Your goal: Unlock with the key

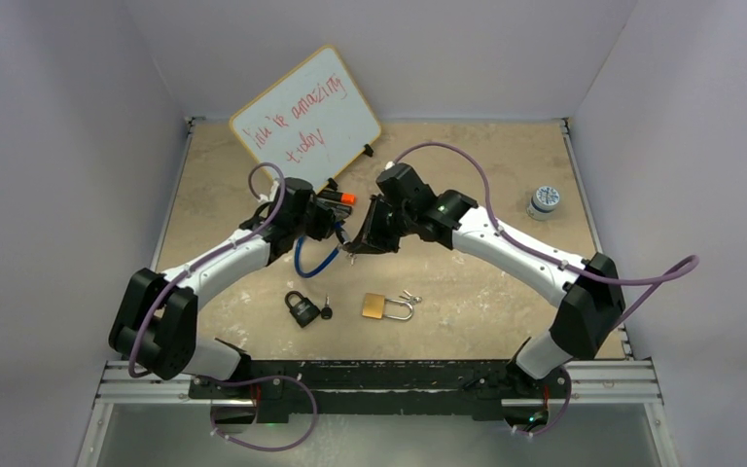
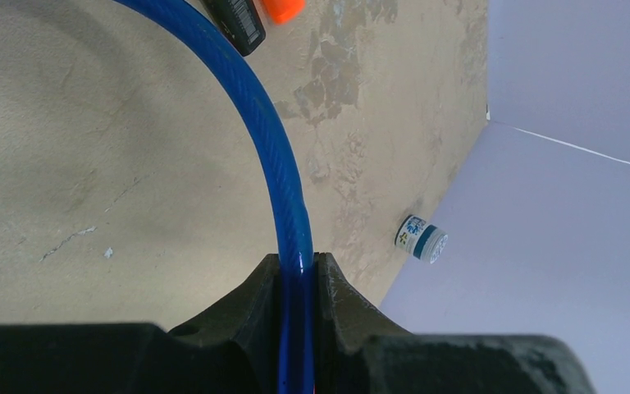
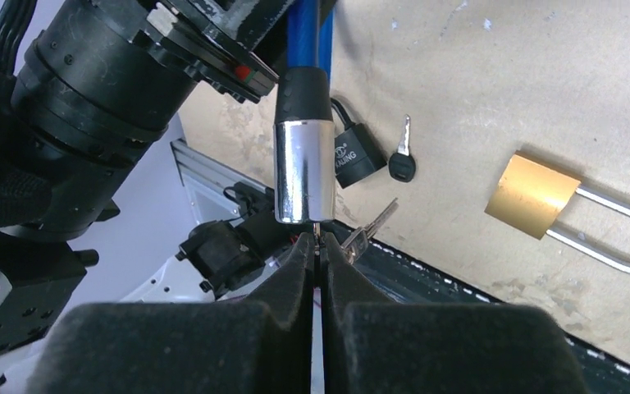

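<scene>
1. From above I count two arms and three locks: one blue cable lock [image 1: 311, 265], one black padlock [image 1: 302, 309] and one brass padlock [image 1: 374, 307]. Both padlocks lie flat on the table [image 1: 486, 282]. The cable lock is held up over the table's middle, its loop bowing toward the near edge. The arms reach inward with elbows out, and the left end effector [image 1: 331, 222] and right end effector [image 1: 363, 238] nearly meet.
2. At the left wrist, the left end effector [image 2: 297, 267] is clamped on the blue cable [image 2: 283, 164], which runs straight out, then arcs leftward.
3. At the right wrist, the lock's chrome cylinder [image 3: 303, 168] lies in line with the fingers, its open end facing them. The right end effector [image 3: 318, 246] is pinched shut on the key [image 3: 318, 227] at that end. One spare key [image 3: 371, 228] juts out beside it.
</scene>
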Action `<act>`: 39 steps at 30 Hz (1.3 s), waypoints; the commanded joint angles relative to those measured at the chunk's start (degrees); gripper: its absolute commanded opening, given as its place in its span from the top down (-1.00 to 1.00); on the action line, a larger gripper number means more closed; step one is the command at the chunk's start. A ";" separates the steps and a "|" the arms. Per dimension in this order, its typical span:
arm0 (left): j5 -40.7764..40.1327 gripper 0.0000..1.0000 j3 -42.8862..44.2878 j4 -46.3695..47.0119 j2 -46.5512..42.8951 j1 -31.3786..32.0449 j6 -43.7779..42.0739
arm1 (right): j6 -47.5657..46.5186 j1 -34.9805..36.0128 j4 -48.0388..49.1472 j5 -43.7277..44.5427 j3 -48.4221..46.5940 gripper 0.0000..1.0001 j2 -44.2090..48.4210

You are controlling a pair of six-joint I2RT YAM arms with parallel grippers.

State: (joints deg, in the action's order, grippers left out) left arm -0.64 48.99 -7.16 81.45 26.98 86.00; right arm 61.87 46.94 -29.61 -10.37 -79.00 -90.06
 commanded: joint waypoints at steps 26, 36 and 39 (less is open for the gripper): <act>0.78 1.00 -1.44 5.01 -1.39 -0.09 1.37 | -12.14 -1.15 14.54 -8.65 9.55 0.10 7.18; 0.91 1.00 -1.55 5.66 -1.39 -0.18 1.39 | -10.70 -1.15 15.53 -11.56 8.78 0.61 4.67; 0.82 1.00 -1.62 5.48 -1.47 -0.19 1.30 | -10.03 -1.15 14.57 -12.07 8.26 0.86 3.86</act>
State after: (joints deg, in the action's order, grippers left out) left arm 0.38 47.55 -4.67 80.38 27.07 86.46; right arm 51.44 45.78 -15.27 -20.47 -67.81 -85.14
